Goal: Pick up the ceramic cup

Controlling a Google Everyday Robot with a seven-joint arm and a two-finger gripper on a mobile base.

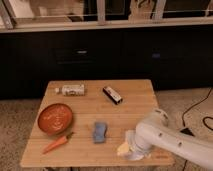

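The arm (165, 134) reaches in from the lower right over the wooden table (135, 100). My gripper (131, 146) sits low over the table's front right part, right of the blue sponge. A small cream, glossy patch (122, 148) shows at the gripper's left edge. It looks like part of the ceramic cup, and the gripper hides the rest of it. I cannot tell whether the gripper touches it.
An orange-red round plate (55, 118) lies at the left with a carrot (57, 142) in front of it. A blue sponge (100, 132) lies mid-front. A bottle on its side (71, 90) and a dark bar (112, 94) lie at the back. Dark cabinets stand behind.
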